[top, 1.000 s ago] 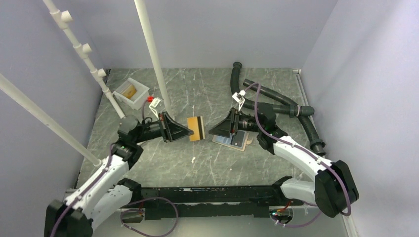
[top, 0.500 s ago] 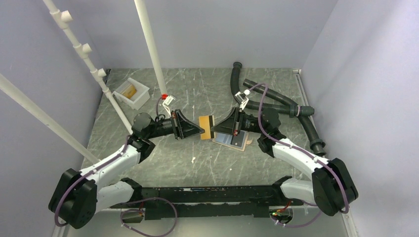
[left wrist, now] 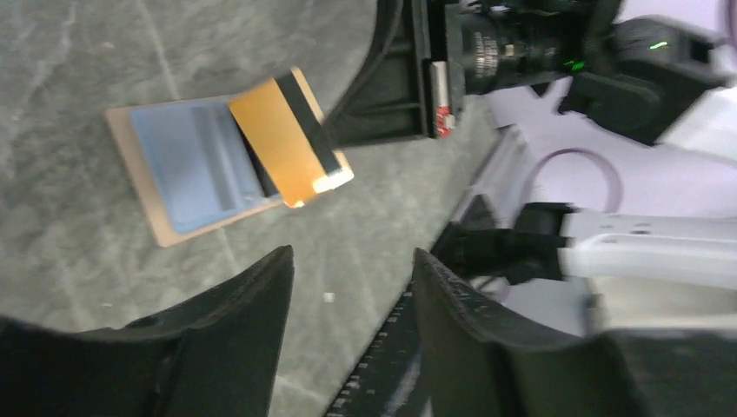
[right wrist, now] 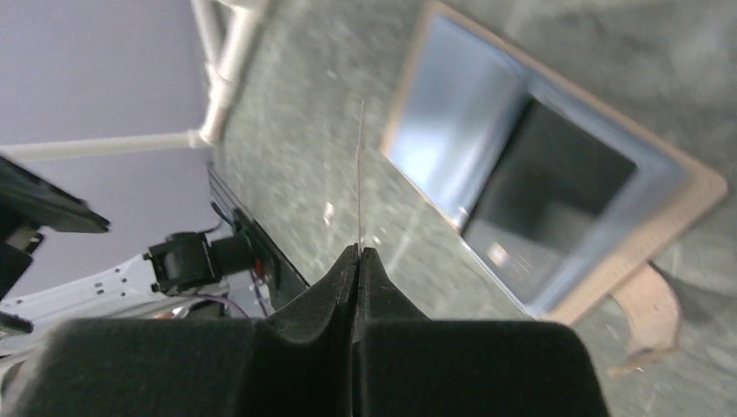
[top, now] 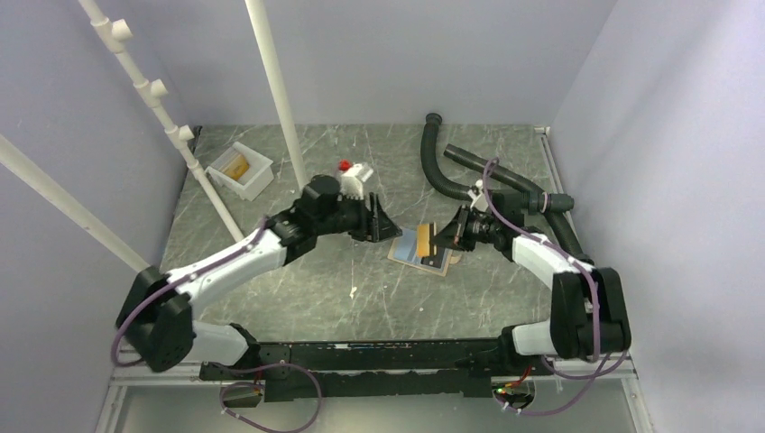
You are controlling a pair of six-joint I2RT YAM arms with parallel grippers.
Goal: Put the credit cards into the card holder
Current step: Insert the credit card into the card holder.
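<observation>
The card holder point(top: 408, 255) lies open on the table, tan outside and blue-grey inside point(left wrist: 187, 169). A golden-brown credit card point(top: 421, 239) with a black stripe point(left wrist: 282, 139) hangs tilted just above it. My right gripper point(top: 439, 242) is shut on that card's far end. In the right wrist view the card point(right wrist: 360, 174) shows only as a thin edge rising from the pressed fingertips of the right gripper point(right wrist: 358, 252). A dark card point(right wrist: 547, 178) sits in a pocket of the card holder point(right wrist: 687, 187). My left gripper point(top: 394, 230) hovers just left of the holder, its jaws apart and empty point(left wrist: 352, 254).
A white tray point(top: 239, 169) with something yellowish inside stands at the back left. Black corrugated hoses point(top: 505, 185) lie behind the right arm. White poles point(top: 280, 99) rise at the back and along the left side. The holder's snap tab point(right wrist: 647, 317) sticks out on the table.
The left gripper carried the golden card rightward to the right gripper, which shut on it. The left jaws then opened and let go. The card now hangs over the card holder.
</observation>
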